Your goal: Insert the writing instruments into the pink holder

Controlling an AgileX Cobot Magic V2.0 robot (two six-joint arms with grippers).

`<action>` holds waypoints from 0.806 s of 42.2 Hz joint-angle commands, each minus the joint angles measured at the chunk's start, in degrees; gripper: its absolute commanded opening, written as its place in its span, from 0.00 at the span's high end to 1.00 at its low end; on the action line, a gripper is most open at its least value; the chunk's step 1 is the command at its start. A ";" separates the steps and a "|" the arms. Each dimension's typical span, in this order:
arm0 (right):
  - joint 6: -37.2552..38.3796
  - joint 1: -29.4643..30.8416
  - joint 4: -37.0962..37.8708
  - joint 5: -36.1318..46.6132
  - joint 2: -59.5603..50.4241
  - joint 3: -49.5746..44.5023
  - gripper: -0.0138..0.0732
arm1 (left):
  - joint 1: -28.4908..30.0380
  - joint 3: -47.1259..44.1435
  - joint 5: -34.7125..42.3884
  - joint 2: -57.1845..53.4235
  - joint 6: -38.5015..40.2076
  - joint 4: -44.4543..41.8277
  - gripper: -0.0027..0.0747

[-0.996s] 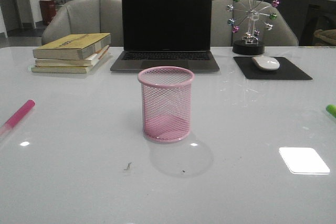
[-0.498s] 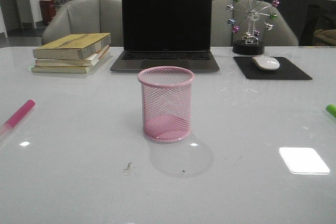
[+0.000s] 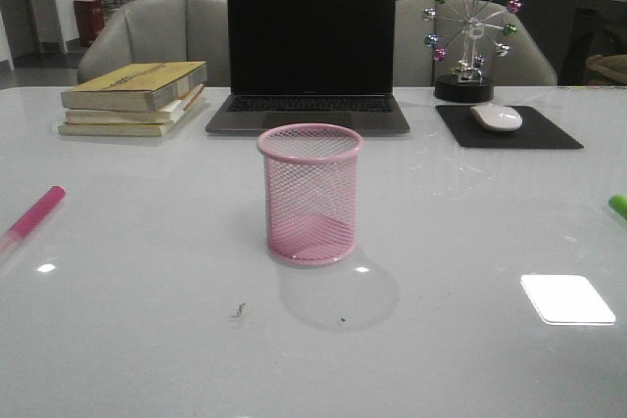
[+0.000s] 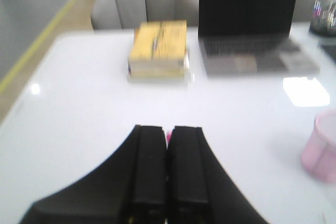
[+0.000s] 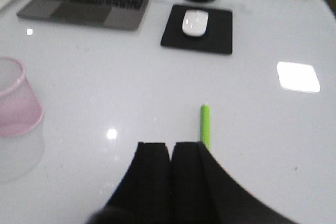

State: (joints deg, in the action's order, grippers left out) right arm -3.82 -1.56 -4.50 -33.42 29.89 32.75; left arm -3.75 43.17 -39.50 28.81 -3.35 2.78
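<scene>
The pink holder (image 3: 310,193) stands upright and empty in the middle of the white table, also seen in the left wrist view (image 4: 321,148) and the right wrist view (image 5: 16,100). The hot pink marker (image 3: 34,214) lies at the table's left edge. In the left wrist view only a pink sliver of this marker (image 4: 168,136) shows past the tips of my left gripper (image 4: 167,129), which is shut and empty. The lime green marker (image 3: 618,206) lies at the right edge. It (image 5: 205,124) rests on the table beyond the tips of my raised right gripper (image 5: 170,145), also shut and empty. Neither gripper shows in the front view.
Behind the holder is an open laptop (image 3: 310,56). A stack of books (image 3: 137,95) sits at the back left. A white mouse (image 3: 497,116) on a black pad (image 3: 549,134) and a ferris-wheel ornament (image 3: 470,36) are at the back right.
</scene>
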 commanded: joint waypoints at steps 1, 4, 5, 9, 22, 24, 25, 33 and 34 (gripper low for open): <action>-0.07 -0.23 -0.32 1.35 5.02 2.12 0.78 | 0.12 1.65 1.95 3.88 0.52 0.64 0.84; -0.07 -0.23 -0.32 0.45 8.02 2.12 0.78 | 0.12 1.16 1.95 6.10 0.52 0.64 0.84; -0.07 -0.23 -0.32 0.32 9.16 2.12 0.78 | 0.12 0.83 1.95 6.76 0.52 0.64 0.84; -0.07 -0.23 -0.68 -0.31 12.62 2.12 0.78 | 0.12 -0.37 1.83 9.56 0.52 0.64 0.83; 1.25 0.20 -2.41 0.59 23.00 2.37 0.27 | 0.12 -1.72 3.32 13.99 -0.93 1.94 0.17; 1.64 1.10 -2.41 1.37 24.74 2.78 0.26 | -0.25 -1.72 3.47 13.99 -1.74 2.39 0.12; 1.71 1.88 -2.41 1.50 26.09 3.06 0.26 | -0.81 -1.72 3.62 13.99 -1.87 3.02 0.11; 1.79 6.82 -2.41 1.63 36.74 8.35 0.27 | -9.01 -1.72 4.95 13.99 -2.42 3.27 0.12; 1.79 6.96 -2.41 1.63 38.07 9.11 0.27 | -10.26 -1.72 4.95 13.99 -2.42 3.27 0.12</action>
State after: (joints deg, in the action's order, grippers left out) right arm -1.94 3.98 -6.48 -34.95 64.56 37.76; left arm -10.23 39.71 -39.18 42.85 -5.48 5.03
